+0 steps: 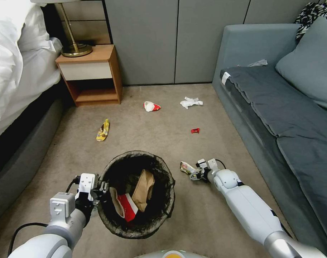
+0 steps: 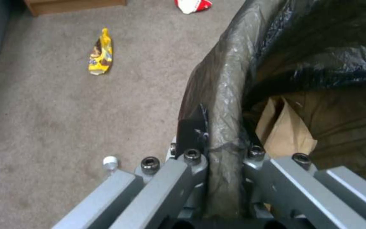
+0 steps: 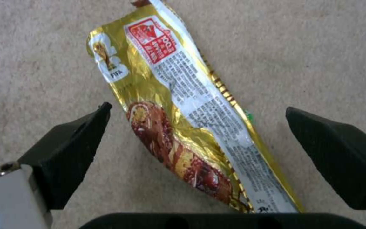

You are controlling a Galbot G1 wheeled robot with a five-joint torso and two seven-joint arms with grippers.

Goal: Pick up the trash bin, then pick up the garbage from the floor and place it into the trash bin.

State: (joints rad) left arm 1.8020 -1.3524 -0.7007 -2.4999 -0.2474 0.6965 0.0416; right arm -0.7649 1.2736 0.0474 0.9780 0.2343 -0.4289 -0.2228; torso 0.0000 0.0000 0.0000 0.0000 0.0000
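While left gripper (image 2: 225, 149) clamps trash bin (image 1: 136, 195) rim, right gripper (image 3: 195, 159) jaws apart w/ gold wrapper (image 3: 183, 127) btwn.

Open beige carpet (image 3: 43, 63) on both sides of crinkled gold foil snack wrapper (image 3: 183, 127); spread black fingers (image 3: 68, 149) of right gripper (image 3: 200, 152) straddle it, nothing between

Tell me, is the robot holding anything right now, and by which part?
The left gripper is clamped on the trash bin, gripping its bag-covered rim. The right gripper is open around a gold snack wrapper on the carpet, not gripping it.
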